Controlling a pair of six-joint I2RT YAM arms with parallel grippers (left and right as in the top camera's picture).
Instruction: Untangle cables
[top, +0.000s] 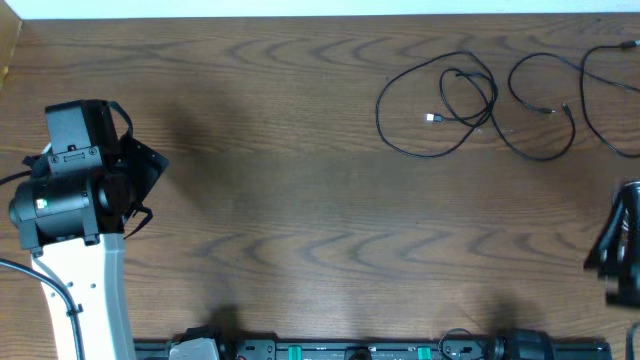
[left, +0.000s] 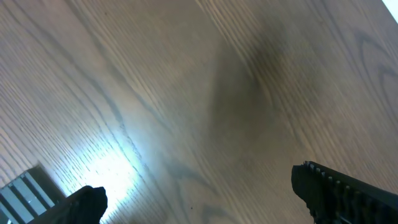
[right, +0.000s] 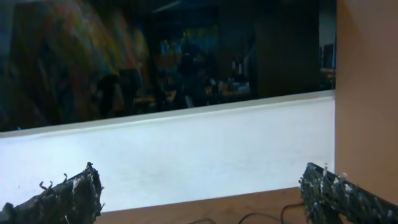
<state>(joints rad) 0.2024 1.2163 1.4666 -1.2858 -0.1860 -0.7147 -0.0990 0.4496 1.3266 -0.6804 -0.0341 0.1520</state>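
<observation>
Several thin black cables lie in loose loops on the wooden table at the far right in the overhead view. One loop (top: 440, 100) ends in a small silver plug (top: 433, 118), a second (top: 545, 115) lies to its right, and a third (top: 610, 95) runs off the right edge. My left gripper (top: 145, 180) is far away at the left, open over bare wood (left: 199, 199). My right gripper (top: 618, 245) shows only partly at the right edge, nearer than the cables. It is open (right: 199, 199), and bits of black cable (right: 267, 217) show low between its fingers.
A white wall (right: 186, 155) rises behind the table's far edge, with a dark window above it. A black rail with fittings (top: 380, 350) runs along the near edge. A wooden panel (right: 367, 93) stands at the right.
</observation>
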